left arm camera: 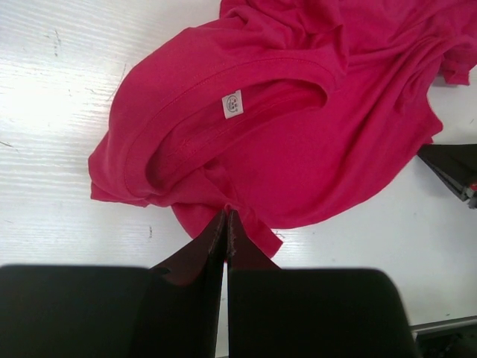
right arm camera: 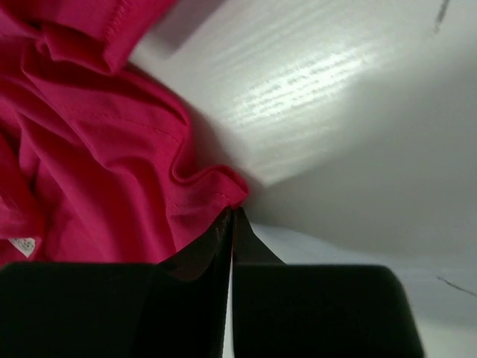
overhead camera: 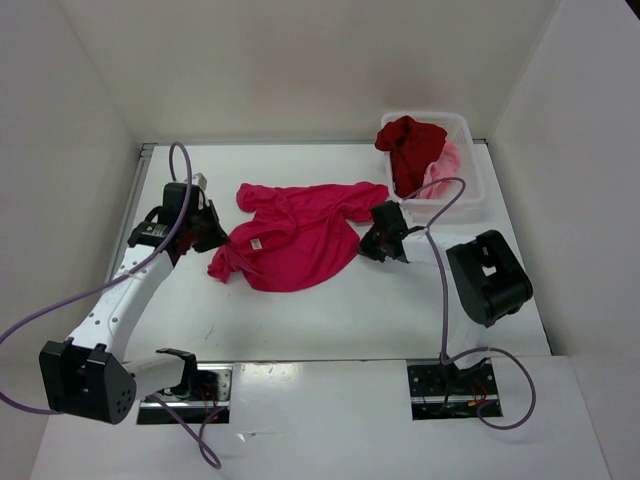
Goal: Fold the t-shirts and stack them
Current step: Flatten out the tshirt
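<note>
The crimson-pink t-shirt (overhead camera: 295, 235) lies crumpled on the table's middle, its collar and white label (left arm camera: 233, 104) facing up. My left gripper (overhead camera: 212, 232) is at the shirt's left edge, shut on a pinch of its cloth (left arm camera: 226, 211). My right gripper (overhead camera: 368, 240) is at the shirt's right edge, shut on its hem (right arm camera: 232, 203). The dark red t-shirt (overhead camera: 412, 146) and the light pink t-shirt (overhead camera: 443, 170) lie bunched in the white basket (overhead camera: 470, 190) at the back right.
The basket stands against the right wall, just behind my right arm. White walls close in the table on the left, back and right. The right gripper's black tip shows in the left wrist view (left arm camera: 455, 168).
</note>
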